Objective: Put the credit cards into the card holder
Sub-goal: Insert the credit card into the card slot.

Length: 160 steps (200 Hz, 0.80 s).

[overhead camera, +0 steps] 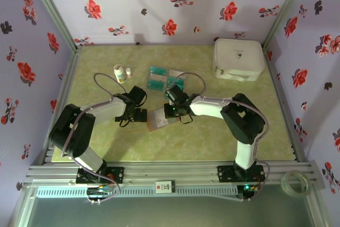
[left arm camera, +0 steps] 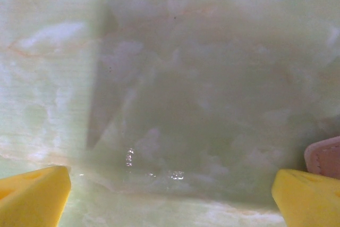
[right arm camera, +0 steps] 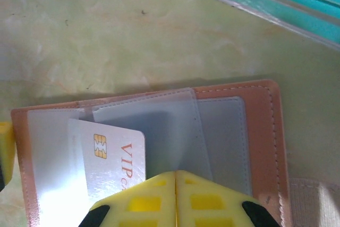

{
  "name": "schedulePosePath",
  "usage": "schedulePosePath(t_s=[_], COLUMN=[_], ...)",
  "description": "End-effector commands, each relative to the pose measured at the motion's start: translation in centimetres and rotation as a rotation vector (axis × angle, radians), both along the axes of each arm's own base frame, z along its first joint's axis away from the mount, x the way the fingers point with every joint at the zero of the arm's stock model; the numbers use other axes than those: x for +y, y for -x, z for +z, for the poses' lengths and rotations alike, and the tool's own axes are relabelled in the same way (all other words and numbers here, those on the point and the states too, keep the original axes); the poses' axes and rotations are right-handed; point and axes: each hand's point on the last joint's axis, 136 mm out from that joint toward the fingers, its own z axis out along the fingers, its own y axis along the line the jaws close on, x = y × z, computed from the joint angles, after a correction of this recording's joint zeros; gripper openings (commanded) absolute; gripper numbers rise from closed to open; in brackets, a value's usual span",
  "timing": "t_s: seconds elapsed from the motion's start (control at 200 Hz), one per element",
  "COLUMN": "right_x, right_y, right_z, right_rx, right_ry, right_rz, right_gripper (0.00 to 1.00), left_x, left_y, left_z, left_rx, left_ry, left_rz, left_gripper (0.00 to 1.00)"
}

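The holder (right arm camera: 263, 131) lies open on the bench (overhead camera: 212, 136), near the middle, between the two arms. The right pincer (right arm camera: 176, 184) is pressed together over the middle of it, right at a white card (right arm camera: 114, 155) that sits partly inside a clear sleeve (right arm camera: 154, 131). Whether it pinches that card I cannot tell. The left pincer (left arm camera: 170, 195) is spread wide over bare bench, just left of the holder. Teal cards (overhead camera: 162, 77) lie farther back, with bottles (overhead camera: 120, 73) to their left and a white case (overhead camera: 238, 58) at far right.
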Motion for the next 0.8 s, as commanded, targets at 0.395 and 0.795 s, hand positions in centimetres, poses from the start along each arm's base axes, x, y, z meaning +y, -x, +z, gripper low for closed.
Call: schedulePosePath(t_s=[0.395,0.795], right_x=[2.5,-0.6], right_y=[1.8,3.0], right_z=[-0.9,-0.6], right_rx=[0.019,0.016], right_ry=[0.029,0.057], right_rz=[0.062,-0.027], right_gripper=[0.07,0.05], left_x=[-0.8,-1.4], left_y=[-1.2,-3.4], left_z=[-1.0,0.9], left_rx=[-0.007,-0.047], left_ry=[0.017,0.024], left_rz=[-0.009,-0.052], left_gripper=[1.0,1.0])
